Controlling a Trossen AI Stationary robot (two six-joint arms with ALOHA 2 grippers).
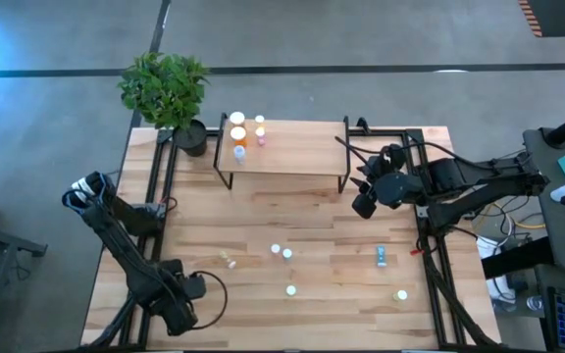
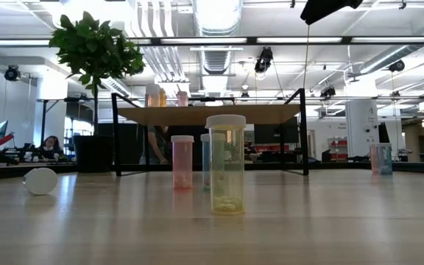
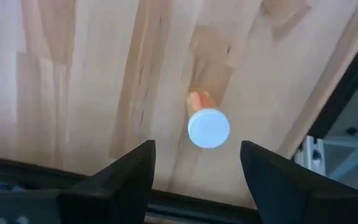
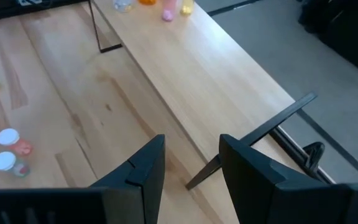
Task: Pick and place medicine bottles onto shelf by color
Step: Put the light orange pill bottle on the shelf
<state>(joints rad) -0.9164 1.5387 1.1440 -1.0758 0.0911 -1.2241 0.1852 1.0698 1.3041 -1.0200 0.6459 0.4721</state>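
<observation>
The shelf [image 1: 292, 147] stands at the table's far side. Several bottles [image 1: 237, 135] stand upright at its left end, orange, yellow and pink among them [image 4: 166, 12]. More bottles stand on the table: a pink and another close together [image 1: 282, 253], one nearer [image 1: 290, 290], a yellow one [image 1: 401, 294]. One lies on its side [image 1: 229, 260], as does a blue-green one [image 1: 382, 257]. My right gripper [image 1: 364, 204] [image 4: 191, 140] hangs open beside the shelf's right end, holding nothing. My left gripper [image 1: 179, 316] [image 3: 197, 149] is open near the table's near-left corner, above an upright orange bottle [image 3: 207, 126].
A potted plant [image 1: 165, 90] stands at the far-left corner beside the shelf. Black frame rails [image 1: 437, 265] run along the table's left and right sides. The shelf's board is bare from its middle to its right end [image 4: 229, 62]. In the low view a yellow bottle [image 2: 227, 165] stands nearest.
</observation>
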